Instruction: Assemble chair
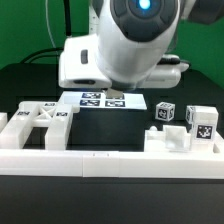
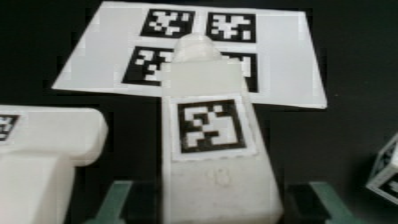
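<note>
A white tapered chair bar [image 2: 212, 130] with a square tag on its face lies between my gripper's [image 2: 214, 203] two fingers [image 2: 119, 198], its far tip over the marker board [image 2: 107, 60]. My gripper is shut on the bar's near end. In the exterior view the arm's bulky wrist [image 1: 130, 40] hangs low over the marker board [image 1: 90, 99] and hides the fingers. Other white chair pieces lie around: a flat panel with bars [image 1: 40, 122] at the exterior view's left, and two tagged blocks [image 1: 163, 112] [image 1: 202, 122] at its right.
A long white border rail [image 1: 110, 165] runs along the front. A notched white block [image 1: 168, 141] stands just behind it at the exterior view's right. Beside the held bar sit a white piece [image 2: 45, 150] and a tagged corner [image 2: 386, 165].
</note>
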Motion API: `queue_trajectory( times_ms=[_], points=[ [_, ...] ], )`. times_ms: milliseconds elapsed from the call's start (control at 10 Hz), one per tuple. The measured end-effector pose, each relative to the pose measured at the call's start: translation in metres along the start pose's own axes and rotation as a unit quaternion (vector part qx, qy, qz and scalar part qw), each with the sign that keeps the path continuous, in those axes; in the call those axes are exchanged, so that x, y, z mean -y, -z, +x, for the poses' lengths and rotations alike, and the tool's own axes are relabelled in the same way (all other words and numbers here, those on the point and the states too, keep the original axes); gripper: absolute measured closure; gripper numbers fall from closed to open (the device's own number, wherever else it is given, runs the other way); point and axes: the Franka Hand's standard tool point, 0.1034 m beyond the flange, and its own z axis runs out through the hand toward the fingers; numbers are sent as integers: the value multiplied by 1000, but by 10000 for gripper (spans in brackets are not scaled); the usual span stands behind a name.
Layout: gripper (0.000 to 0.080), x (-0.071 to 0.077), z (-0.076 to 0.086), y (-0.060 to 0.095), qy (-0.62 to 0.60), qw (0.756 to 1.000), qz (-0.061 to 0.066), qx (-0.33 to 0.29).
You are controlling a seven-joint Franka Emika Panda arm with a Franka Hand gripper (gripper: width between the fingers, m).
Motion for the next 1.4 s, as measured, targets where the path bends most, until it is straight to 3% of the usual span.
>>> queue_trajectory(
  times_ms=[300, 400, 500, 700, 800, 1000, 1100, 1300, 1400],
  points=[
    [514, -1, 5, 0, 0, 1000, 0, -11],
    [514, -2, 16, 8, 0, 998, -2, -65],
    [514, 0, 4, 21, -1, 997, 1, -82],
    [514, 4, -4, 58, 8, 986, -4, -165],
    [514, 2, -2, 54, 7, 982, -4, -191],
    [514, -1, 7, 62, 5, 962, -9, -274],
    [514, 1, 4, 64, -4, 954, -5, -301],
    [514, 13, 4, 96, -14, 936, 14, -352],
    [514, 14, 1, 114, -13, 920, 12, -391]
  ],
)
